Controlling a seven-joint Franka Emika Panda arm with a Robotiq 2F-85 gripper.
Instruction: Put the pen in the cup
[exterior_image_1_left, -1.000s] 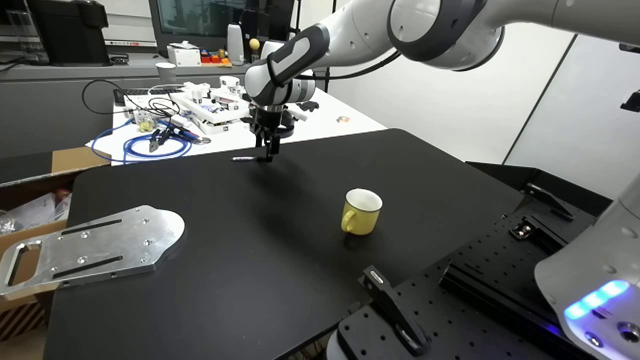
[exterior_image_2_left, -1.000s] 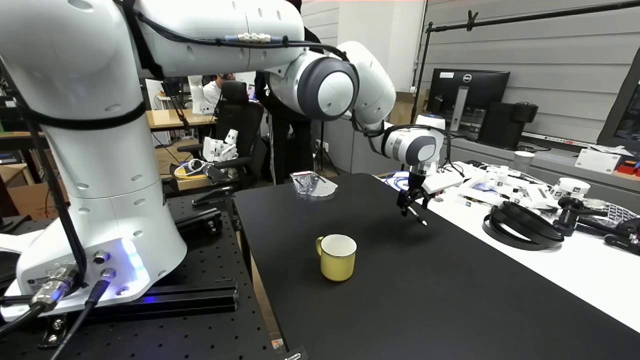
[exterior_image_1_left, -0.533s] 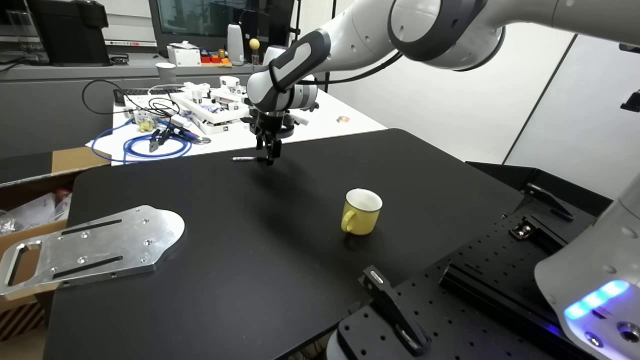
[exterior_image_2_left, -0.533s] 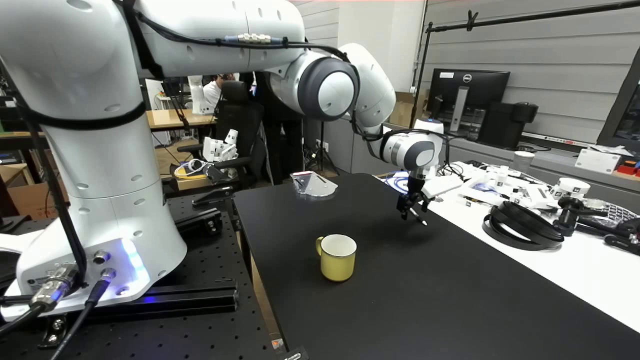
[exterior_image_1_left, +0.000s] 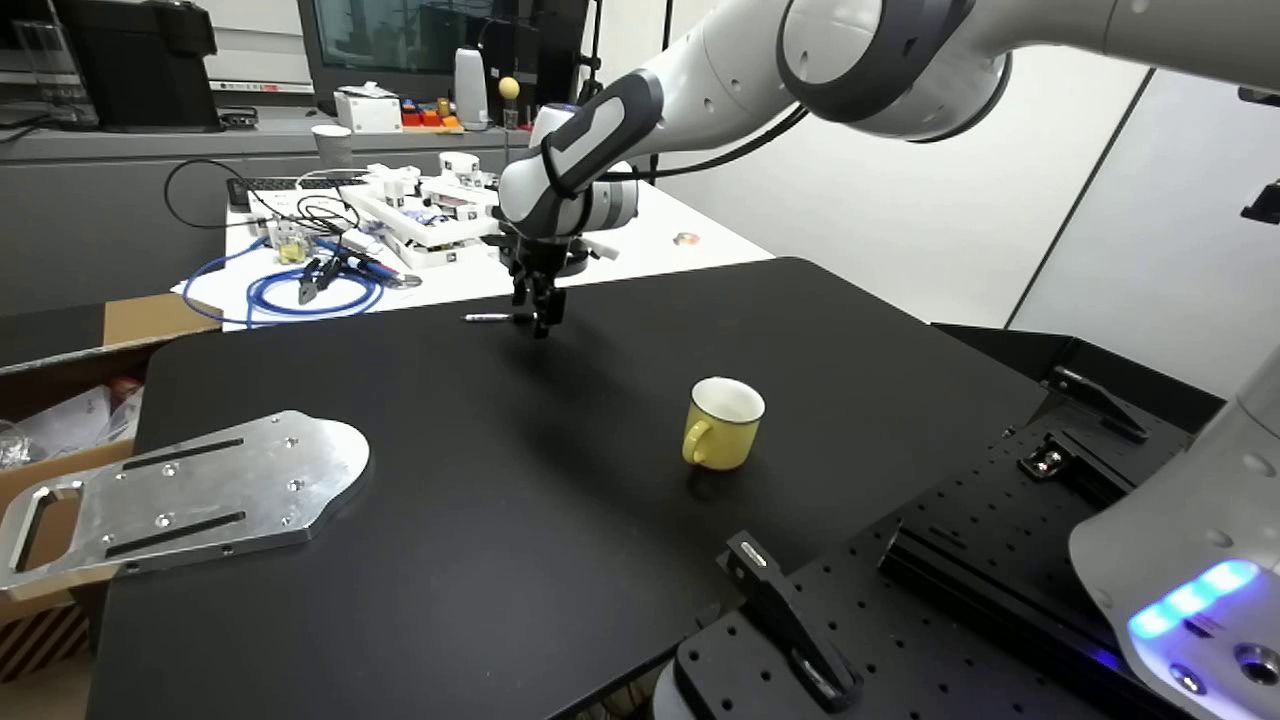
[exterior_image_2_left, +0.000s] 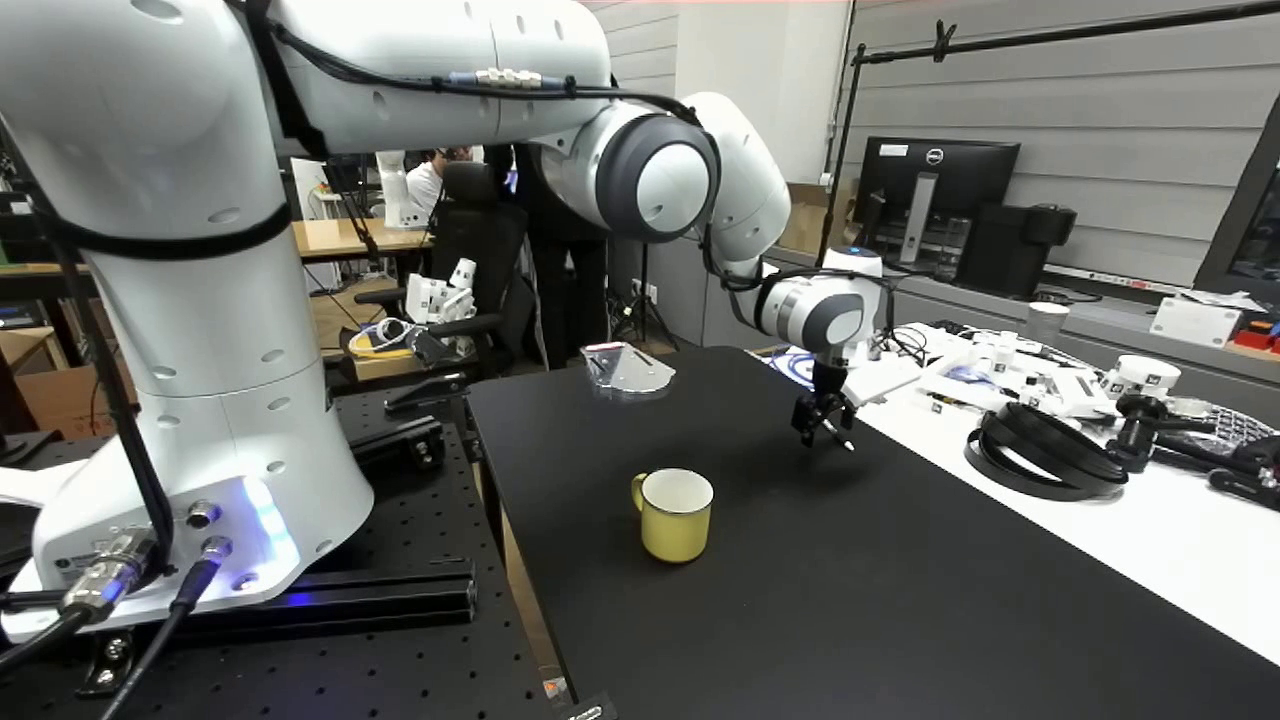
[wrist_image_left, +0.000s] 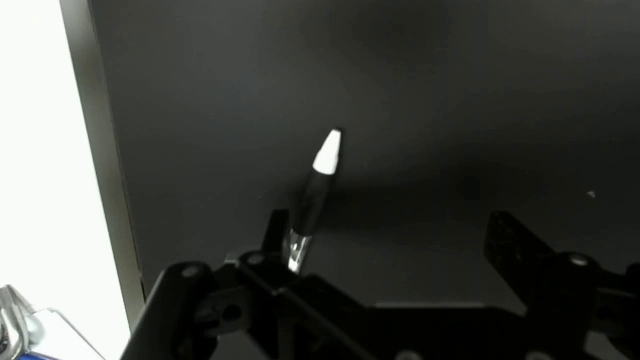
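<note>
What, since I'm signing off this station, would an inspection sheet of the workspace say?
Surface: black tabletop, small pale speck on it.
Job's things: pen lying on the tabletop; yellow mug upright.
Clutter: metal plate at the tabletop's edge, seemingly overhanging; white parts on the neighbouring white table.
Fingers: apart, pen close beside one; contact can't be told.
Cables: blue cable coiled on the white table; black cable along the arm.
Surroundings: office chair, monitor, person in white partly seen.

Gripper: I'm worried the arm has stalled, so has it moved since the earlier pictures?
Yes, down the picture: in an exterior view the gripper now sits lower against the far edge of the black table.
</note>
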